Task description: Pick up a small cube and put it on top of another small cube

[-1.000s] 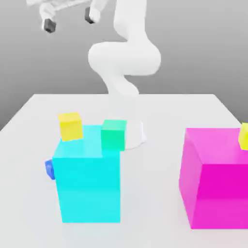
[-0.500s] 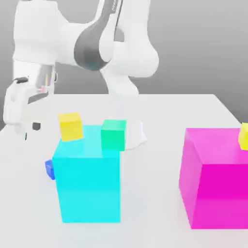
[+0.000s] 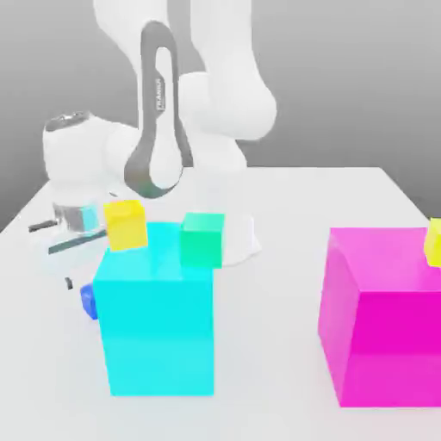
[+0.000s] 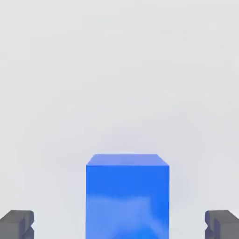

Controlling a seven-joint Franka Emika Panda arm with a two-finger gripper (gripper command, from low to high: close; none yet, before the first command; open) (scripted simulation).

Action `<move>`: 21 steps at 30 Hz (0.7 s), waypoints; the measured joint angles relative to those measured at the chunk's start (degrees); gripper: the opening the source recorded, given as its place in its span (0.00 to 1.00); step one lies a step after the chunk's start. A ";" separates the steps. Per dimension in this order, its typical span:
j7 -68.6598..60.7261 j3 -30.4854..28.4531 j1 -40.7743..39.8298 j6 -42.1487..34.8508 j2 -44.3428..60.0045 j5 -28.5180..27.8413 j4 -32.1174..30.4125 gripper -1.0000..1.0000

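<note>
While the arm [image 3: 159, 121] bends low over the table [image 3: 284, 198], the gripper [image 4: 119, 225] hangs w/ fingers [image 4: 16, 225] spread wide, nothing pinched btwn them. Hand view: the two dark fingertips sit far apart, the small blue cube [image 4: 127, 196] centred in the gap, touching neither.

Exterior view: that blue cube [image 3: 88, 301] rests on the table, just beside the big cyan block [image 3: 157, 323], at approx 9 o'clock from it, partly hidden by the block's edge. The white hand body [image 3: 73, 215] sits at approx 12 o'clock from the blue cube, near it; fingers themselves hard to make out from this side.

Small yellow cube [image 3: 126, 224] is at approx 11 o'clock from the cyan block's centre, by its back corner; can't tell if it's on the block's top or on the table behind. Small green cube [image 3: 202, 239] at approx 1 o'clock from the cyan block, by the other back corner, same doubt. Yellow and green are apart, not touching.

Large magenta block [image 3: 379, 314] stands well apart at 3 o'clock from the cyan one. A 2nd yellow cube [image 3: 432, 242] sits at the magenta block's far top corner, cut by the frame edge.
</note>
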 joint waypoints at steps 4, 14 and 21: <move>0.14 -0.70 0.51 6.29 7.61 -0.36 1.23 0.00; 0.19 -0.94 0.89 2.42 2.80 -0.20 0.47 0.00; -3.46 0.11 2.62 -9.22 -9.66 3.28 -0.86 0.00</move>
